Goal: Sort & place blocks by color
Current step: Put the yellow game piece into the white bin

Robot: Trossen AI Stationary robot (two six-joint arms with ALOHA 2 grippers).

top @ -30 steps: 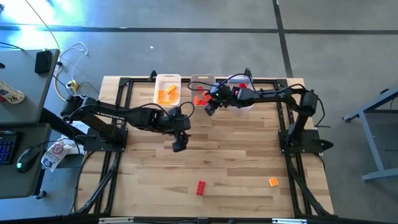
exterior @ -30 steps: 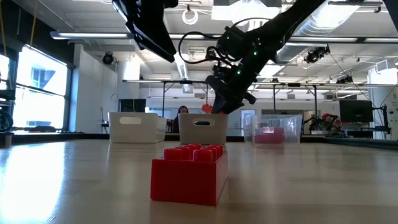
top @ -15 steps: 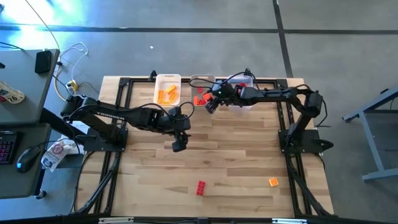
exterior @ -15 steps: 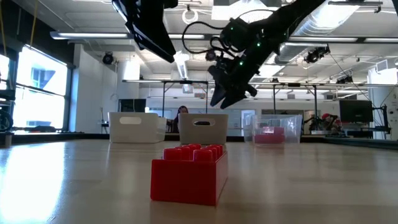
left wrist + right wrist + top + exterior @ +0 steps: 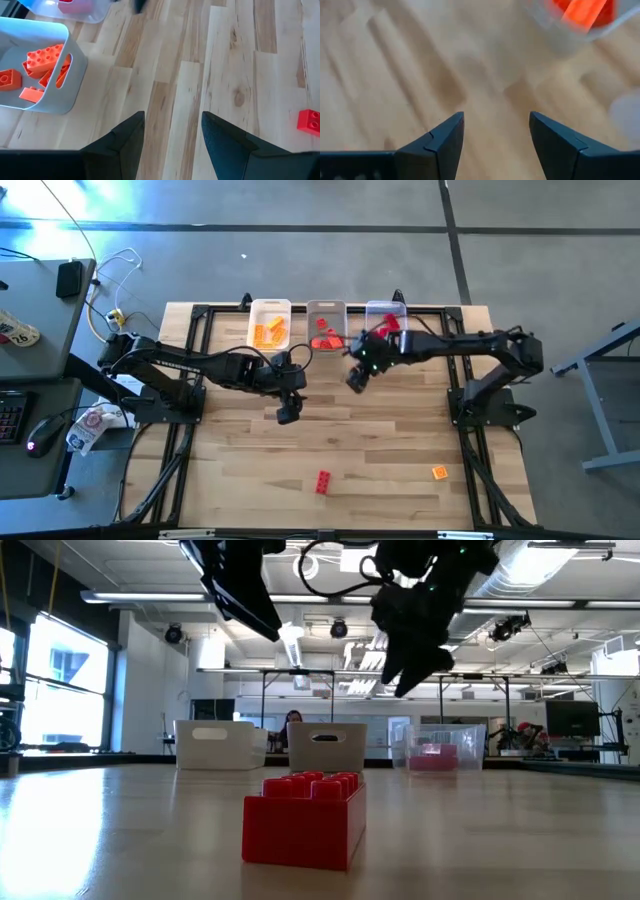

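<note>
- Red block [image 5: 323,481] and orange block [image 5: 439,472] lie on the counter [image 5: 380,430] (well apart).
- Right gripper [image 5: 355,380] hangs open, empty, near the bins.
- Left gripper [image 5: 287,415] open over bare wood.

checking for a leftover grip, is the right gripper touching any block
Apart. The right wrist view shows the right gripper open with only bare table between its fingers; the high view has it clear of the grey bin.

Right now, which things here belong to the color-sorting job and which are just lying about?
Job:
- red brick loose on the table
- orange brick loose on the table
- white bin with orange bricks
- grey bin with red-orange bricks
- clear bin with red bricks

Lying about, on the side desk:
- computer mouse
- keyboard
- white cable
</note>
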